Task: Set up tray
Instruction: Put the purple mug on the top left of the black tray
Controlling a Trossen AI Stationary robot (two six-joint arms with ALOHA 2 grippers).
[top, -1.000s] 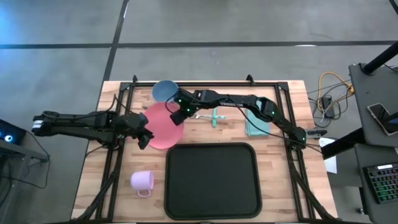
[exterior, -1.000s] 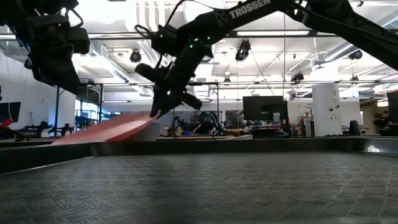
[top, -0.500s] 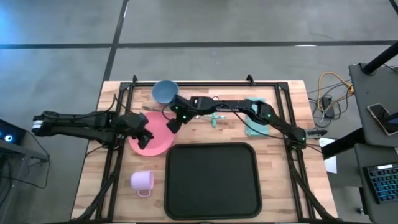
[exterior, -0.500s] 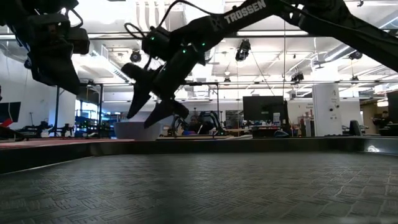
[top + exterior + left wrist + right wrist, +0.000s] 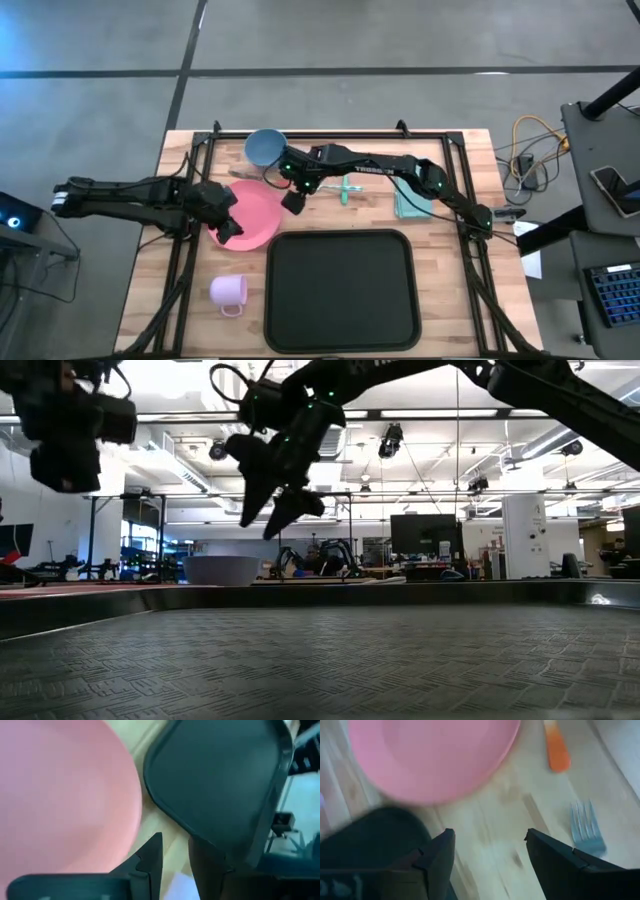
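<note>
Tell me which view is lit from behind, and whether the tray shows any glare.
Low view: bright ceiling lamps behind turn the right gripper into a dark silhouette, and the tray floor catches a dull sheen. High view: even light, the tray is flat black with no glare. Left wrist view: a pale sheen along the tray rim.

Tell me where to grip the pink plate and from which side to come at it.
Take the round pink plate by its thin raised rim, probably the edge nearest the left gripper, which hovers there. It lies flat on the wooden table, so a finger likely has to slide under the lip from the side. The right gripper is open above its other edge.
</note>
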